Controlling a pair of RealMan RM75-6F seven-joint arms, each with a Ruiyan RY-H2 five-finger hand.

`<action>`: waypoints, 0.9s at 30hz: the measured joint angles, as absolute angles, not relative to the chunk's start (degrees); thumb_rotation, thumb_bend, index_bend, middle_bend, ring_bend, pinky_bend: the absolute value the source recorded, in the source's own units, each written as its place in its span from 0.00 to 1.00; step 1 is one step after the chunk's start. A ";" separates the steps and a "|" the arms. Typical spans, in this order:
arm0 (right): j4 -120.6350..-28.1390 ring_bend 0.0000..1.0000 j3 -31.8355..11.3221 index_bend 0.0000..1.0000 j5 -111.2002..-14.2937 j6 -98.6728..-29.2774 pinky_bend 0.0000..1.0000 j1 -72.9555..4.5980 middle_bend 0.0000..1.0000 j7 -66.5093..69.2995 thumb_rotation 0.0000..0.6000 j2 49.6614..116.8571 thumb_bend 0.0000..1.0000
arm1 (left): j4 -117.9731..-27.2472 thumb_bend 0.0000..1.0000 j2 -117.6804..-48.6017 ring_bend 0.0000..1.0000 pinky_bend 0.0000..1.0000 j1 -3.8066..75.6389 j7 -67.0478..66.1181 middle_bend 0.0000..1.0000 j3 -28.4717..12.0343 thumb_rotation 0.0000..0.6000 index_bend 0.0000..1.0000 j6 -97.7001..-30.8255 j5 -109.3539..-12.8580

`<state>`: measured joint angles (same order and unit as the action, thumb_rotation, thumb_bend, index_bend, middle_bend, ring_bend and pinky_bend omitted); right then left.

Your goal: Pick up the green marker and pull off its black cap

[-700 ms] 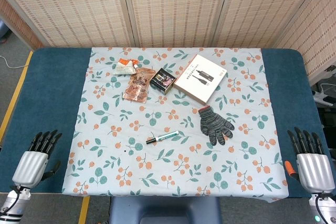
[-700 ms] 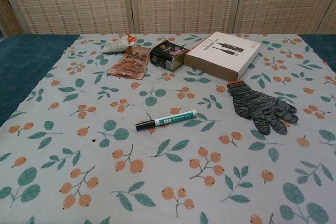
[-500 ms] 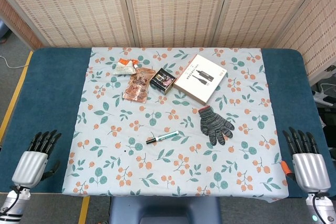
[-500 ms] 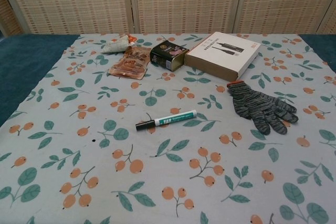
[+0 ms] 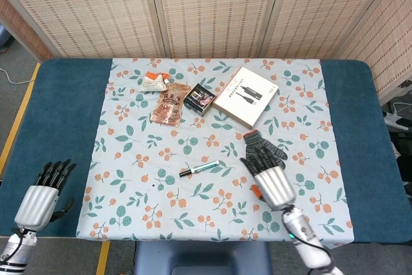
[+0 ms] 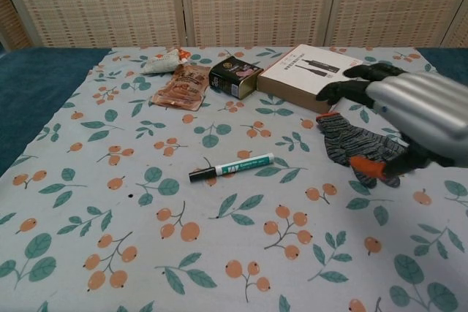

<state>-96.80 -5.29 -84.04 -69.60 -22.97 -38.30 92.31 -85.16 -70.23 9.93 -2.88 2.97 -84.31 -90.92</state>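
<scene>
The green marker [image 5: 205, 168] [image 6: 241, 164] lies flat on the floral cloth near the table's middle, its black cap [image 5: 186, 172] [image 6: 201, 174] at its left end. My right hand [image 5: 270, 178] [image 6: 413, 118] hovers open to the right of the marker, over the grey knit glove [image 5: 269, 151] [image 6: 351, 145], fingers spread and holding nothing. My left hand [image 5: 44, 191] stays open at the table's front left corner, far from the marker; the chest view does not show it.
At the back of the cloth lie a white box [image 5: 245, 96] [image 6: 311, 75], a small dark box [image 5: 199, 99] [image 6: 235, 76], a brown snack pouch [image 5: 168, 103] [image 6: 180, 88] and a white packet [image 5: 153, 82] [image 6: 165, 61]. Blue table surface [image 5: 58, 114] borders the cloth on both sides.
My right hand has swung from the table's front right corner leftward and inward, now over the grey glove beside the marker. The left hand and marker have not moved.
</scene>
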 measured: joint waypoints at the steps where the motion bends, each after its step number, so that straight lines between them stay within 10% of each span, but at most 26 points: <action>1: -95.28 0.00 -6.55 0.27 -82.93 -67.96 0.00 -24.80 0.28 -40.08 1.00 95.46 0.20 | -85.13 0.37 -70.20 0.00 0.02 9.90 -2.66 0.00 2.91 1.00 0.00 -84.35 -90.94; 27: -65.75 0.00 -13.31 0.43 -72.00 -57.00 0.00 -40.58 0.36 -46.82 1.00 115.79 0.24 | -84.23 0.35 -70.48 0.00 0.03 9.65 -1.74 0.00 1.86 1.00 0.00 -82.88 -90.48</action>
<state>-65.75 -13.31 -72.00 -57.00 -40.58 -46.82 115.79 -84.23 -70.48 9.65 -1.74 1.86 -82.88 -90.48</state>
